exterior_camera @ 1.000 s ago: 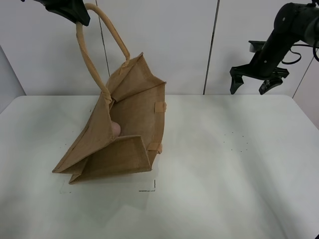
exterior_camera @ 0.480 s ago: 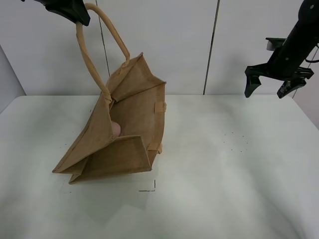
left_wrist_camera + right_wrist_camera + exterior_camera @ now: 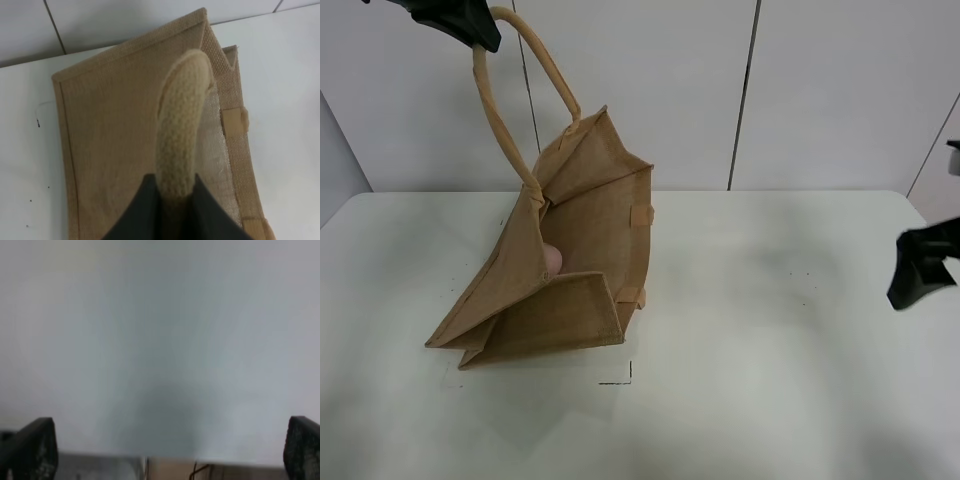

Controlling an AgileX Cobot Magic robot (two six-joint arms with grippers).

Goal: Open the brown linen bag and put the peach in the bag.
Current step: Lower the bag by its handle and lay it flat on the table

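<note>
At eleven o'clock our left claw (image 3: 460, 22) clenched the handle (image 3: 496, 122), propping the bag (image 3: 590, 225) open around the peach (image 3: 552, 261); our right claw (image 3: 920, 270) hung released.

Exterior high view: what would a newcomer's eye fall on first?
The brown linen bag leans on the left half of the table, one handle held up by the left gripper at the top left. The peach shows inside its open mouth. The right gripper hangs open at the right edge.
</note>
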